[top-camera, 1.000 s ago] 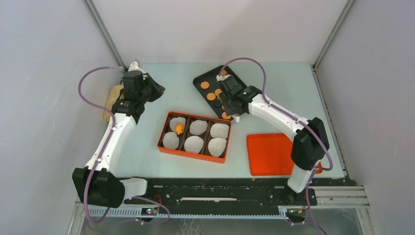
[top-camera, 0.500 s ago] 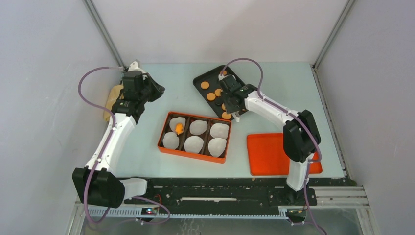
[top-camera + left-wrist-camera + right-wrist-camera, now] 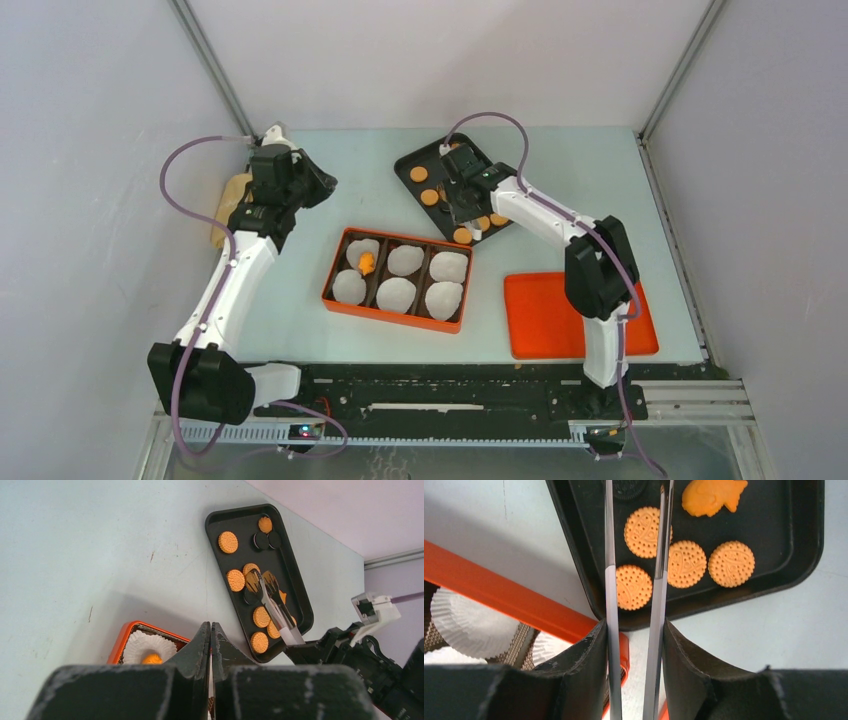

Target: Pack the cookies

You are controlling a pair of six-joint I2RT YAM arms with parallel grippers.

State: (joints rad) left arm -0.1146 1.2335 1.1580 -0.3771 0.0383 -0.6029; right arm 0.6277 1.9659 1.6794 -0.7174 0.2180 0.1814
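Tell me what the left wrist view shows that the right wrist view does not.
Only the left wrist view: the black tray's full length, two dark round cookies at its far end, and the left gripper, jaws shut. Only the right wrist view: the fish-shaped cookie in full outline. Both: round orange cookies, the orange box and the right gripper, jaws apart over the tray.

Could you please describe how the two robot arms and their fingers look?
Both arms have white links with black joints and bases. The left arm and the right arm each carry a looping purple-grey cable. The left gripper has black wedge-shaped fingers; the right gripper has long, thin, pale fingers.
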